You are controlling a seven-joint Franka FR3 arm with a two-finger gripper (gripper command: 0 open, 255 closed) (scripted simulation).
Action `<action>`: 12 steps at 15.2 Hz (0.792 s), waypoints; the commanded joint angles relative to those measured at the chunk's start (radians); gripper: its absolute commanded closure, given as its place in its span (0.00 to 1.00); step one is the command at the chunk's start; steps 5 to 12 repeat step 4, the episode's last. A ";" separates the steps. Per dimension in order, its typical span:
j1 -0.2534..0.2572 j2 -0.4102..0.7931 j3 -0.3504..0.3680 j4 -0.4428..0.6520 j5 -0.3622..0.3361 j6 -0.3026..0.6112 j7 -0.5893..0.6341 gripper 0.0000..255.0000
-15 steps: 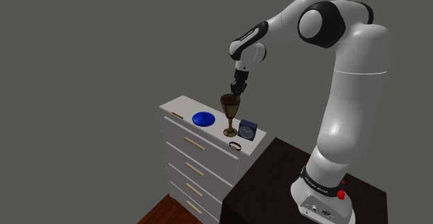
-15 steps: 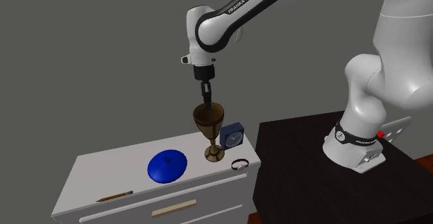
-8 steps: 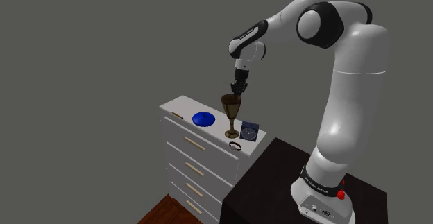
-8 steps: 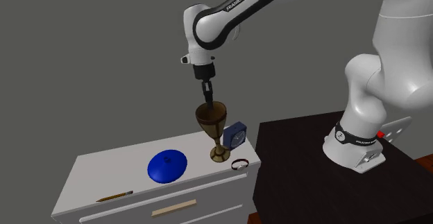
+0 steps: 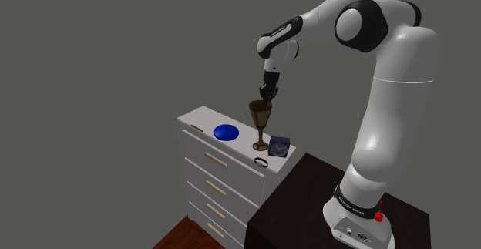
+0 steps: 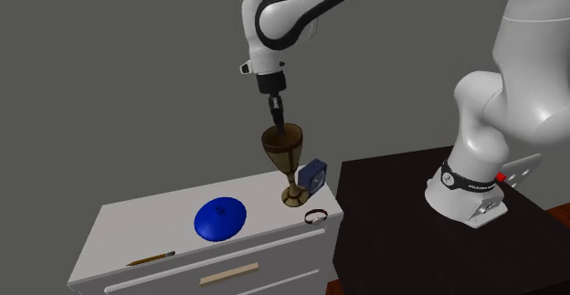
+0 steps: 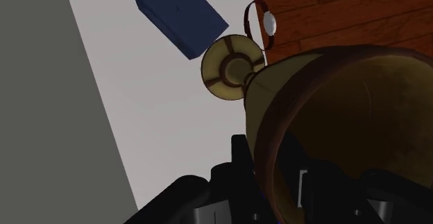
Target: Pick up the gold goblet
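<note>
end effector (image 6: 278, 129) clenched on goblet (image 6: 284, 152) rim; wrist view resolves one finger (image 7: 241, 164) outside the bowl, one inside. shoulder view adds the dresser (image 5: 194, 161) drawers.

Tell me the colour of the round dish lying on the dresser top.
Plain deep blue, no pattern. The dish shows best in the second exterior view.

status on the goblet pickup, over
Copy: gripper shut on goblet rim. It hangs tilted; clear of the dresser or not, cannot tell. Close beside its foot: blue box, wristwatch.
</note>
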 commanded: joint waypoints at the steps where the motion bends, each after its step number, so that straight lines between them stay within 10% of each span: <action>1: -0.004 -0.020 -0.010 0.024 -0.008 0.022 0.015 1.00; 12: -0.004 -0.026 -0.011 0.033 -0.011 0.008 0.018 1.00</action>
